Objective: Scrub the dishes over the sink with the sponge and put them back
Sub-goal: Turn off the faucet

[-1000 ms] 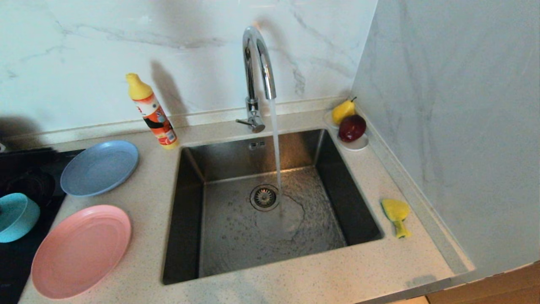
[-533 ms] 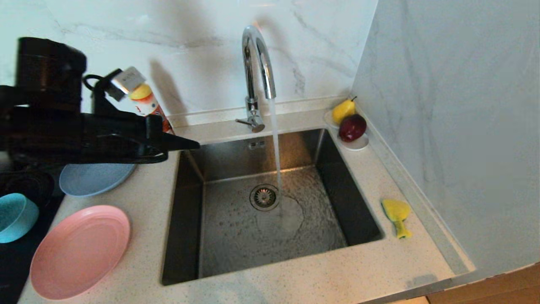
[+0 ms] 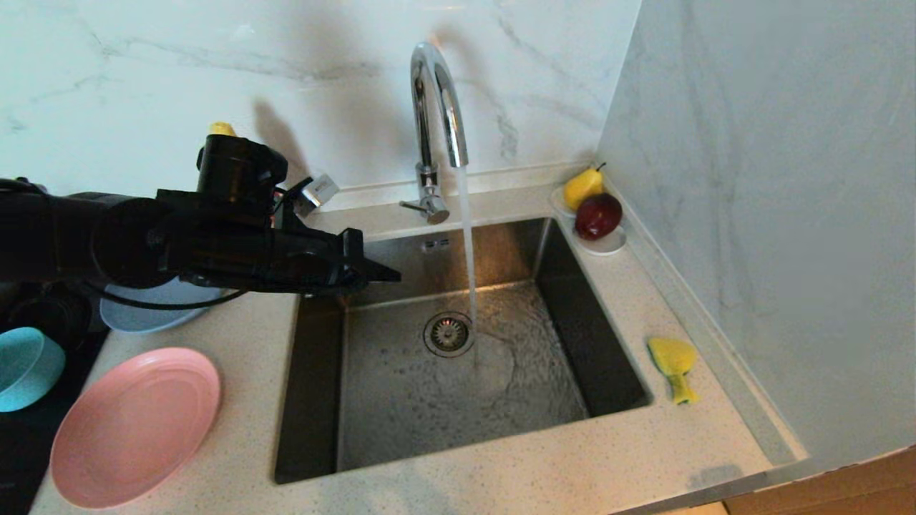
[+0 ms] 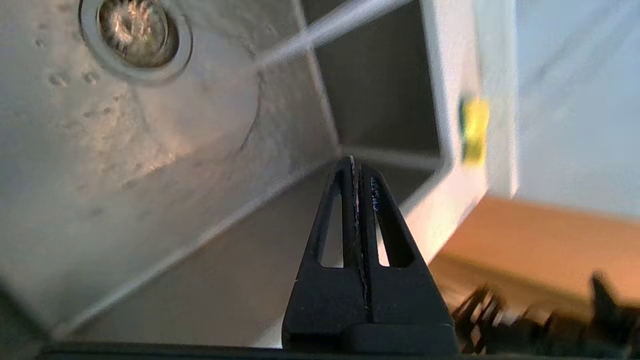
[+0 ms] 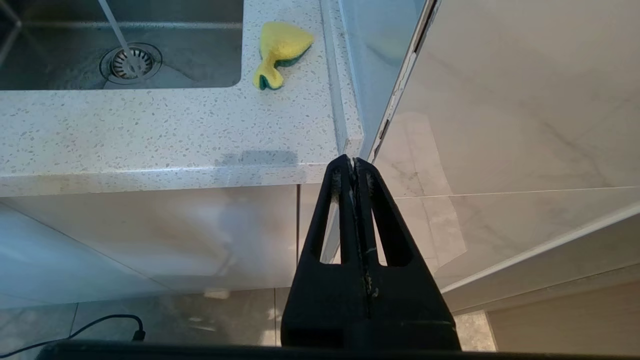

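The steel sink (image 3: 572,300) fills the middle of the counter, and water runs from the chrome tap (image 3: 436,93) beside the drain (image 3: 449,333). On the counter left of it lie the pink plate (image 3: 132,425), the light-blue plate (image 3: 143,311) partly hidden under my left arm, and the teal bowl (image 3: 25,368). The yellow sponge (image 3: 673,365) (image 5: 280,52) lies right of the sink. My left gripper (image 3: 390,273) (image 4: 356,162) is shut and empty, reaching slantwise down over the sink's left rear corner. My right gripper (image 5: 353,162) is shut, parked above and short of the counter's front edge.
A soap bottle's yellow cap (image 3: 222,129) peeks above my left arm. A white saucer (image 3: 605,247) holding a pear (image 3: 581,187) and a red apple (image 3: 597,216) sits at the sink's back right corner. Marble walls close off the back and right.
My left arm has swung in from the left, first high over the blue plate, then lower and farther right over the sink's corner. It now hides most of the bottle.
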{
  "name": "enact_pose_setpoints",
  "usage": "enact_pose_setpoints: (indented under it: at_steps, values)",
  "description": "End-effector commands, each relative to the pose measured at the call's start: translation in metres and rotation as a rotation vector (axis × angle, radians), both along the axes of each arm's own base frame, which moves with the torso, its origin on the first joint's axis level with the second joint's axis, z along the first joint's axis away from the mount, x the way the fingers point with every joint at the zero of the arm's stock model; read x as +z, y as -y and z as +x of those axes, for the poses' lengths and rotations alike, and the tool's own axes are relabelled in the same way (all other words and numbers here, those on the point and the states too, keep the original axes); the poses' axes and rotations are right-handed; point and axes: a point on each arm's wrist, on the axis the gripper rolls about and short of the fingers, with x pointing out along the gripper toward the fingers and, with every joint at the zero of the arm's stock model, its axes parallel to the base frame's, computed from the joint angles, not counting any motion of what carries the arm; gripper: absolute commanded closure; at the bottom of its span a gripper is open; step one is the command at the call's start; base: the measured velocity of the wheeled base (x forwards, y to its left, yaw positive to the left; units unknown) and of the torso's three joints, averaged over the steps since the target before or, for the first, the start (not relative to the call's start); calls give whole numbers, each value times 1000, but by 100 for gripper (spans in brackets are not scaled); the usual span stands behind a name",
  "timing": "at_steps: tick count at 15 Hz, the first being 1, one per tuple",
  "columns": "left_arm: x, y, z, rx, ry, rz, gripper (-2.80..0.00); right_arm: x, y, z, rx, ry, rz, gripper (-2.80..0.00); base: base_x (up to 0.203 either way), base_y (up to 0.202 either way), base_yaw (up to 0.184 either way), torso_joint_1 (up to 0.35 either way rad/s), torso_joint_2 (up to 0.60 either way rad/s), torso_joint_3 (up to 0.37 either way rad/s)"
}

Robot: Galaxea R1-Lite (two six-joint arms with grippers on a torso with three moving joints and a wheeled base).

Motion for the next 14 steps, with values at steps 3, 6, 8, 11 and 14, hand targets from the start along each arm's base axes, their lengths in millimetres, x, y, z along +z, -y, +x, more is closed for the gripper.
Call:
enact_pose_setpoints:
  at_steps: [3, 6, 8, 11, 14]
  values:
    - [-15, 7, 27, 45, 1, -75, 0, 0, 0, 0, 1, -2, -1, 0, 0, 0, 0, 0, 0, 0]
    - [-17, 10, 40, 62, 15, -82, 0, 0, 0, 0, 1, -2, -1, 0, 0, 0, 0, 0, 0, 0]
    - [-15, 13, 52, 109, 28, -91, 0, 0, 0, 0, 1, -2, -1, 0, 0, 0, 0, 0, 0, 0]
    - [-12, 16, 64, 134, 44, -127, 0, 0, 0, 0, 1, -2, -1, 0, 0, 0, 0, 0, 0, 0]
    - [-12, 19, 77, 145, 55, -147, 0, 0, 0, 0, 1, -2, -1, 0, 0, 0, 0, 0, 0, 0]
